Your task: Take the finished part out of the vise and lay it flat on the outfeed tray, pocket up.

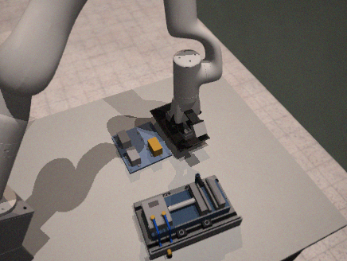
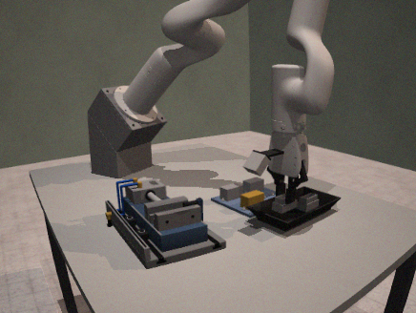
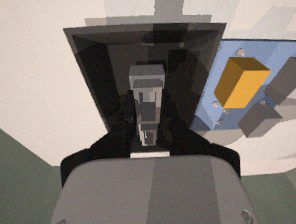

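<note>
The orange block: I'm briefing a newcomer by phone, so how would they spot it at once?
Start at the black outfeed tray under the arm. Right beside it lies a flat blue plate carrying three small blocks. The orange block is the one nearest the tray and the only coloured one; its two neighbours are grey.
</note>
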Robot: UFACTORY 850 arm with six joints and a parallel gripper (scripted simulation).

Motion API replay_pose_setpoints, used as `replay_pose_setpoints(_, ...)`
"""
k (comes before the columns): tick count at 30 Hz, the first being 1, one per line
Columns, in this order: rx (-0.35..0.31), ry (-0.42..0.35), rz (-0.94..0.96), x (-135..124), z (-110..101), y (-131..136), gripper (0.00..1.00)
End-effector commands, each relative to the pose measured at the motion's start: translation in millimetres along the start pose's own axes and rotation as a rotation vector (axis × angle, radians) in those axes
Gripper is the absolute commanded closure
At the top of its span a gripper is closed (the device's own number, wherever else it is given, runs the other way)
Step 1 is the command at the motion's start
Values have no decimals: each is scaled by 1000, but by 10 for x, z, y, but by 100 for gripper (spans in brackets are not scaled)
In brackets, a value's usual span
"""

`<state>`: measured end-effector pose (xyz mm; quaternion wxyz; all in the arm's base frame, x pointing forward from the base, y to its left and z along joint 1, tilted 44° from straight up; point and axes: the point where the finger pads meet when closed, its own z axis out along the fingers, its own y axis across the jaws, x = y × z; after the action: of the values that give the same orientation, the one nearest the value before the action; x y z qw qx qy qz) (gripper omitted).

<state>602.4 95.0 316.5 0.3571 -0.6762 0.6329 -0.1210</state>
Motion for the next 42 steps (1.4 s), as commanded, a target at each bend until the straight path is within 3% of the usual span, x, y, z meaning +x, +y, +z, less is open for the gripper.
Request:
replay_pose_setpoints(1, 2, 0, 0, 0, 42, -7, 100)
replay_pose_setpoints(42, 2, 0, 0, 0, 131, -7, 100)
